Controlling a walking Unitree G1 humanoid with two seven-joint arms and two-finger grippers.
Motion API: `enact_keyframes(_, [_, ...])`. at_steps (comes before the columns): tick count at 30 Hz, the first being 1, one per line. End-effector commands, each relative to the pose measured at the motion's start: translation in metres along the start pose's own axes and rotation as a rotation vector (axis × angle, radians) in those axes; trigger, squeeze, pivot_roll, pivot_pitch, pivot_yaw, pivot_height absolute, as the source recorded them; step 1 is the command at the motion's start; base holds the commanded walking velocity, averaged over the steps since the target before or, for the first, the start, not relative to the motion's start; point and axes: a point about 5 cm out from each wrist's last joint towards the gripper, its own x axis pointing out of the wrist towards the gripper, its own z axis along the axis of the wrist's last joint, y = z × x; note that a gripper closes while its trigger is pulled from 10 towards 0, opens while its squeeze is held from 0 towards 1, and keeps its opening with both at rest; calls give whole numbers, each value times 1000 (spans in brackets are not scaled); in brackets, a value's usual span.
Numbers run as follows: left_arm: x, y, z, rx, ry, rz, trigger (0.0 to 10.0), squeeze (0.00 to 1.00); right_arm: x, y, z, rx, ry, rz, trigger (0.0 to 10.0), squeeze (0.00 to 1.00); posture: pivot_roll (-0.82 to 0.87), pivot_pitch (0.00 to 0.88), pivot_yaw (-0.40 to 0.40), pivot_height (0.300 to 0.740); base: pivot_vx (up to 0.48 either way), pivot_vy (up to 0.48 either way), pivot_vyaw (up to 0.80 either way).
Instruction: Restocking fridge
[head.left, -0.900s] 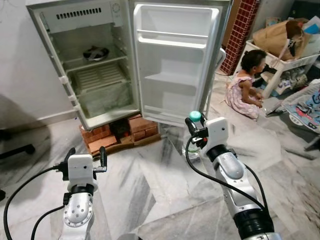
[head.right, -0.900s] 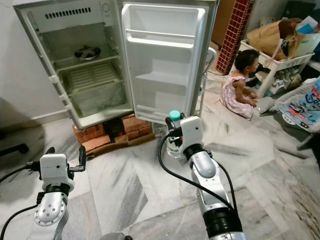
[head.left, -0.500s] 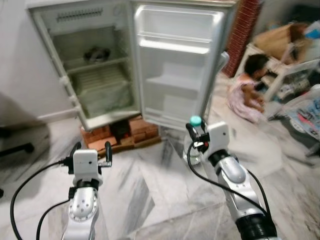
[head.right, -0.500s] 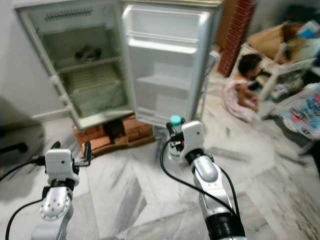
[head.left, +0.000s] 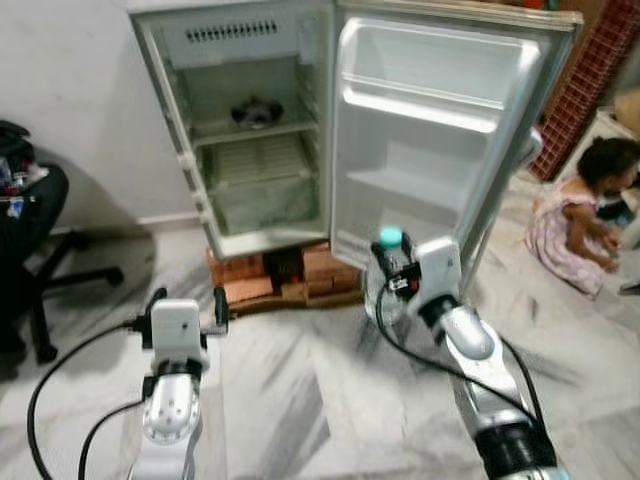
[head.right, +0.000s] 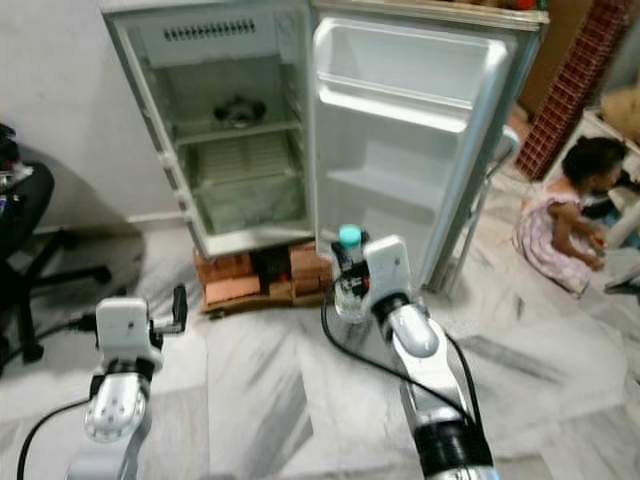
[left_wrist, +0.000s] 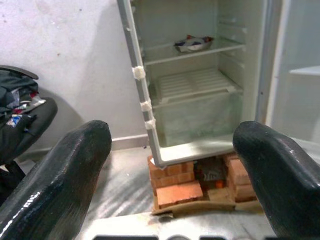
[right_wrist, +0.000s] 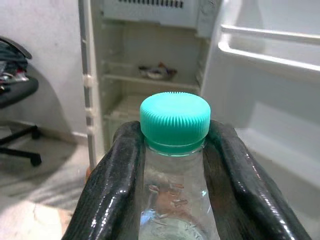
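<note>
clear teal-capped bottle (right_wrist: 174, 165) upright, fridge (head.left: 262, 130) open

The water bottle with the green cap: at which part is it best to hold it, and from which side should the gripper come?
Grip the water bottle at the neck just under the green cap, from the sides. The cap's rim is wider than the neck, so it stops slipping. The right gripper holds it upright this way.

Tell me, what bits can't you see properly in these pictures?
- Water bottle: its lower part is cut off by the right wrist view's edge; the right pincer covers its sides.
- Thing on the fridge's top shelf: too small and blurred to name.
- Office chair: cut off by the left eye view's edge.
- Bricks: partly behind the left pincer.
</note>
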Motion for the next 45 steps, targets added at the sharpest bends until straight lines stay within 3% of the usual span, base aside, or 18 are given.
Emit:
enact_keyframes(1, [0,5,-3,12,12,10,10000,0,4,6,6,4,-29,17,10000,0,3,60,0,740,304,0,0])
enact_keyframes(15, [1,4,-5,15,20,14,10000,0,5,2,8,-17,-32,-24,10000,0,0,72,-1,740,323,0,0])
enact_keyframes(20, [0,-6,-2,7,14,-3,10000,0,5,1,5,-25,-22,-26,10000,0,3,73,-2,740,362,0,0])
enact_keyframes(32, [3,-4,0,-1,12,12,10000,0,7,3,6,-25,-23,-22,10000,0,1,71,-5,740,372,0,0])
enact_keyframes(45, [4,-3,0,-1,16,13,10000,0,7,5,4,-28,-20,-12,10000,0,2,68,-7,740,283,234,0])
